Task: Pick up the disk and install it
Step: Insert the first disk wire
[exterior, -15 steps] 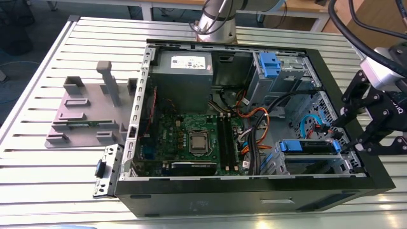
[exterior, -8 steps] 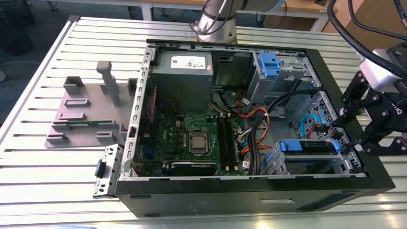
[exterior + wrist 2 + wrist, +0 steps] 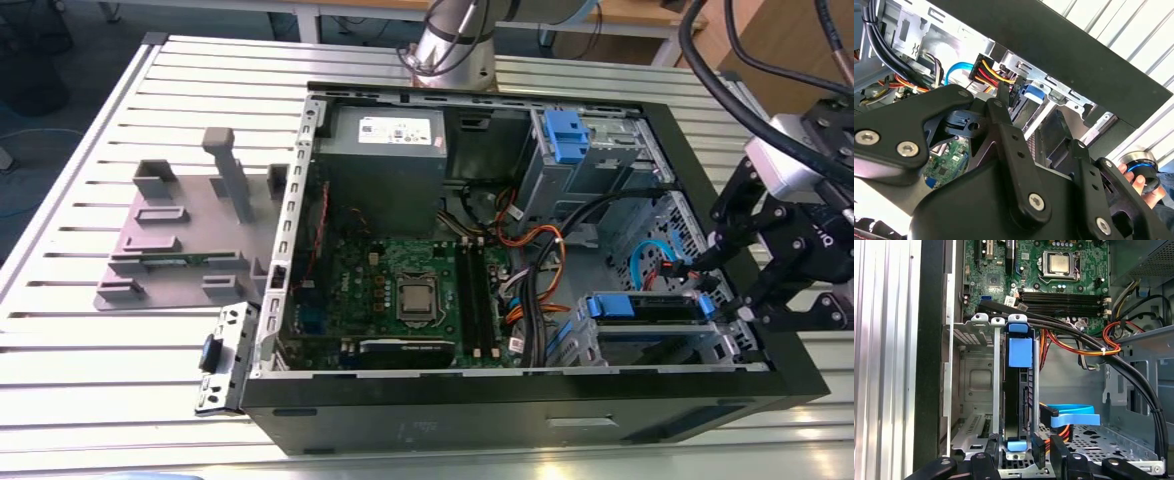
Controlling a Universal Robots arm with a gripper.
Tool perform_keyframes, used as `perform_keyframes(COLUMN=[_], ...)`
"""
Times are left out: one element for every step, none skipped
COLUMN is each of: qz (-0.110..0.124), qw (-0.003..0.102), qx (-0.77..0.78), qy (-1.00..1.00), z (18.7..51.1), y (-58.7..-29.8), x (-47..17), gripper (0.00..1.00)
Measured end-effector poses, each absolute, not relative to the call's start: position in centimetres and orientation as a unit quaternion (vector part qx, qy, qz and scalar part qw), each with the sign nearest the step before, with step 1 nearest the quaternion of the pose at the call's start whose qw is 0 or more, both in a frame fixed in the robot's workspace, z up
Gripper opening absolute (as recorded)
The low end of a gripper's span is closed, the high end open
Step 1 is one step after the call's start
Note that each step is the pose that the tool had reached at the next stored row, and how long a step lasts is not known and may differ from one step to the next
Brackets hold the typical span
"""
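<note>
While the disk (image 3: 1019, 405) sits seemingly seated in its bay, pincer (image 3: 801, 285) state stays unclear.

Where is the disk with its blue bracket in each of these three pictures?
Exterior view: the disk sits in the drive cage at the case's corner nearest the gripper.
First wrist view: the disk stands edge-on in the cage slot.
Second wrist view: its blue bracket peeks out.
Shared landmark: red-yellow power cables.
</note>
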State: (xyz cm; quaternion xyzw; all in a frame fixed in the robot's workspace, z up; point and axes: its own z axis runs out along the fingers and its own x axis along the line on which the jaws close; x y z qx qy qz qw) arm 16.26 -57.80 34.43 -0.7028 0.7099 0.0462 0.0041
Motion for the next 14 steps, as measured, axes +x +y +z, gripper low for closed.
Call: perform_keyframes(qz=[0.046,0.046,0.046,0.046,0.046,0.046,0.046,0.046,0.044,0.044,0.044,0.044,0.044,0.044], qw=[0.004,0.004,0.004,0.004,0.004,0.004,0.004,0.004,0.002,0.002,0.002,0.001,0.001,0.001], qx=[-0.703,-0.703,-0.703,-0.703,-0.703,-0.703,-0.703,-0.704,-0.705,-0.705,-0.705,-0.705,-0.705,-0.705], qy=[0.71,0.71,0.71,0.71,0.71,0.71,0.709,0.709,0.708,0.708,0.708,0.708,0.708,0.708], z=[34.41,34.36,34.31,34.26,34.2,34.16,34.12,34.09,33.95,33.92,33.91,33.92,33.92,33.93], y=[-57.8,-57.8,-57.8,-57.8,-57.77,-57.71,-57.63,-57.52,-56.99,-56.98,-56.98,-56.98,-56.98,-56.98], x=[16.26,16.26,16.26,16.26,16.26,16.26,16.26,16.26,16.26,16.26,16.26,16.26,16.26,16.26], gripper=[0.53,0.53,0.53,0.53,0.53,0.53,0.53,0.53,0.53,0.53,0.53,0.53,0.53,0.53])
